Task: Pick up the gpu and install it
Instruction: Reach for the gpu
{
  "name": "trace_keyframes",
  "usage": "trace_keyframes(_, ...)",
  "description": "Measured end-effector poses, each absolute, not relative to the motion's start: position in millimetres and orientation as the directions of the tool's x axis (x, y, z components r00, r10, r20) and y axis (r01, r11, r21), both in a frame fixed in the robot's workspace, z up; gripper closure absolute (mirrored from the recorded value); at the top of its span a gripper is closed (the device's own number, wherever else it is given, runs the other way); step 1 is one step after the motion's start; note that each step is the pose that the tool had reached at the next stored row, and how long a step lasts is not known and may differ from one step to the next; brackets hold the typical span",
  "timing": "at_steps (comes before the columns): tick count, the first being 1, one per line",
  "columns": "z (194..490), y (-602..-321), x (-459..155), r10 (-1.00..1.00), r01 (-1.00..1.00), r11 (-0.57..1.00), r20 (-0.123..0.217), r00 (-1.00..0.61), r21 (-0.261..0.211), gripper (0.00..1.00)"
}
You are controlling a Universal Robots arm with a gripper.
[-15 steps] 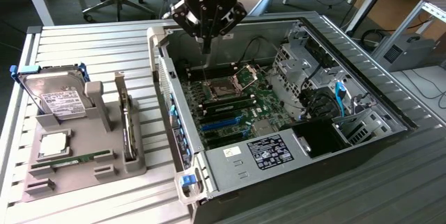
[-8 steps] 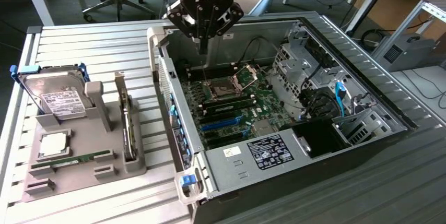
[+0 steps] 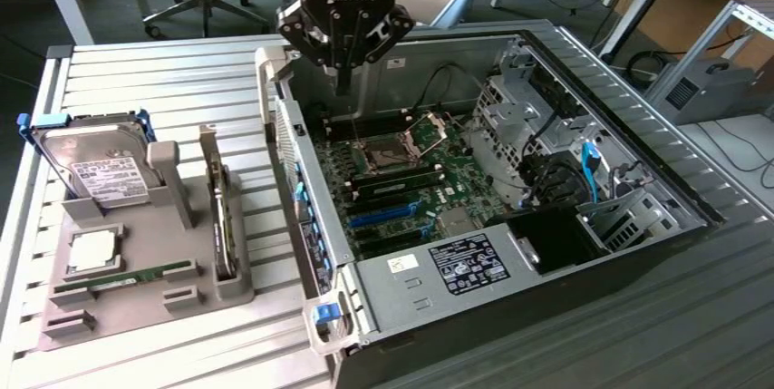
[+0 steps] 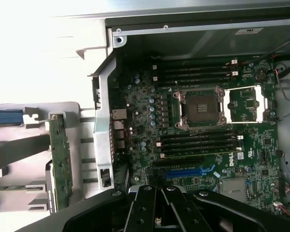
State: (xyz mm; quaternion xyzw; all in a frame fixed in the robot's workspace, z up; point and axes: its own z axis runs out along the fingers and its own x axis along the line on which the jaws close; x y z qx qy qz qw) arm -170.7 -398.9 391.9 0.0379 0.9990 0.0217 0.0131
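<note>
While its black fingers are clenched together on nothing, the black robot gripper (image 3: pixel 343 88) (image 4: pixel 157 193) hangs over the open grey metal computer case (image 3: pixel 387 303). Well apart, the thin green gpu card (image 3: pixel 219 212) (image 4: pixel 61 159) stands edge-on in the grey moulded holder (image 3: pixel 133 307), its face hidden.

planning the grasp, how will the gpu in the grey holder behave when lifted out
The gpu is a thin board, so probably stiff and light. It stands on edge in the grey holder, so it would likely tip once clear of the slot. Its exposed parts look fragile.
</note>
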Motion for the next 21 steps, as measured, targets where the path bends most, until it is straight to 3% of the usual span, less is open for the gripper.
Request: trace_keyframes(21,391.1,-398.9,-195.7,0.076,0.075,0.996,-0.024,-0.997,0.044,0.89)
